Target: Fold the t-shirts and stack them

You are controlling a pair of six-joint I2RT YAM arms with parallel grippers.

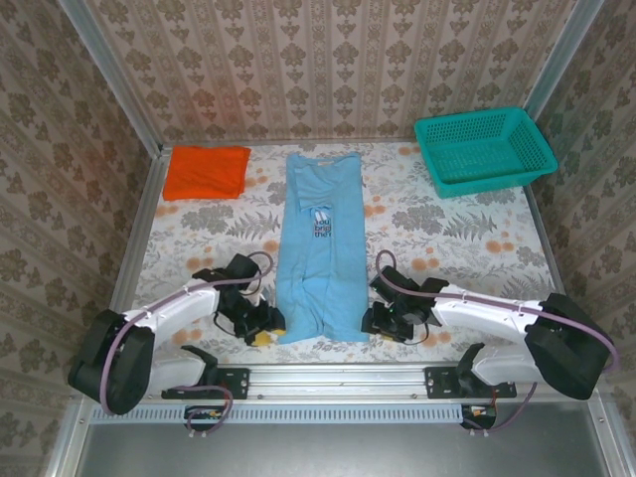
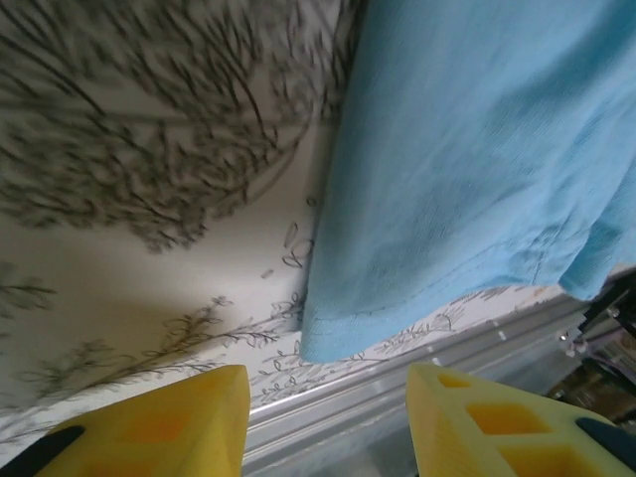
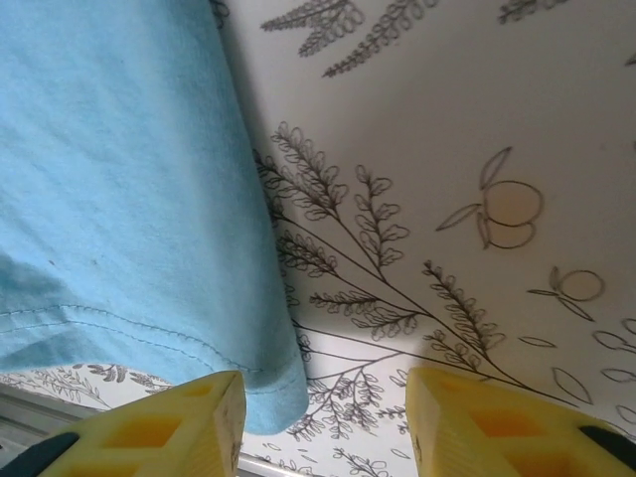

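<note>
Two yellow fingers (image 2: 169, 427) of the left gripper (image 2: 328, 383) stand spread apart with nothing between them, just short of the near left hem corner of the light blue t-shirt (image 2: 477, 159). The right gripper (image 3: 323, 383) likewise has its jaws spread and unloaded, and the shirt's near right hem corner lies just beyond its left finger. Item count: two arms, two grippers, two t-shirts, one basket. From the top camera, the light blue t-shirt (image 1: 318, 253) lies flat at the table centre as a long narrow strip, collar at the far end, hem at the near end, chest print facing up. The left gripper (image 1: 260, 326) and right gripper (image 1: 376, 320) sit low at either side of the hem. The orange t-shirt (image 1: 206, 171) lies folded into a rectangle at the far left corner, well apart from the blue one. The teal mesh basket (image 1: 484, 149) stands at the far right corner. The surface is a pale tablecloth (image 1: 447, 229) printed with grey leaves and orange fruit, bordered at the near edge by a metal rail (image 1: 338, 378). Three walls (image 1: 328, 60) with beige damask wallpaper enclose the table.
</note>
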